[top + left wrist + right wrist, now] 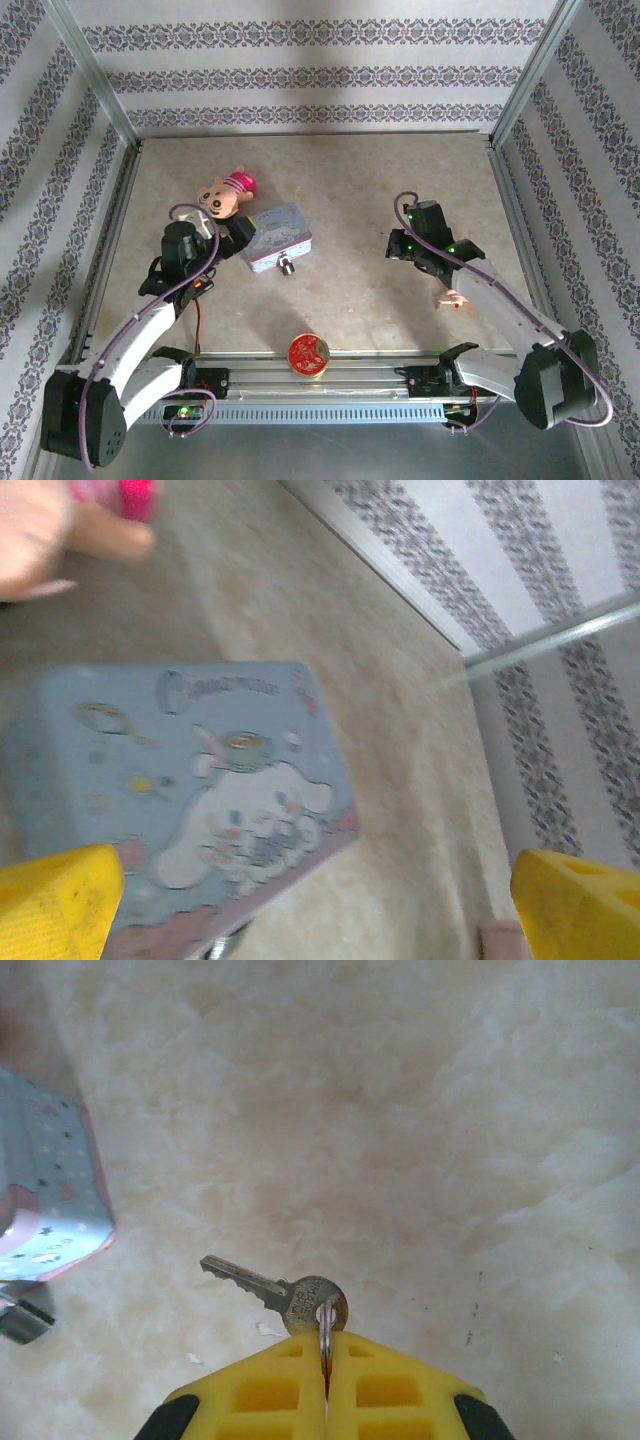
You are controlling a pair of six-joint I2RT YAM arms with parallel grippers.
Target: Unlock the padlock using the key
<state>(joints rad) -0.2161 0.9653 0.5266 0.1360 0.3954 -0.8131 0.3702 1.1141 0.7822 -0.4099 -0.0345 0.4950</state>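
The padlock [288, 265] lies on the table [380, 190] left of centre, just beside the blue cartoon tin's [280, 235] near edge. From the left wrist, the left gripper [318, 908] is spread wide over the tin. From the right wrist, the right gripper [326, 1348] is clamped on the key [272, 1293], with the padlock at the left.

The beige table [400, 200] bears a blue tin [279, 236], padlock [288, 266] beside it, pig toy [228, 192] and red disc [309, 355].

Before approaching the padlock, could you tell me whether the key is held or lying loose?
Held: the right jaws are shut on its ring, and the key sticks out ahead.
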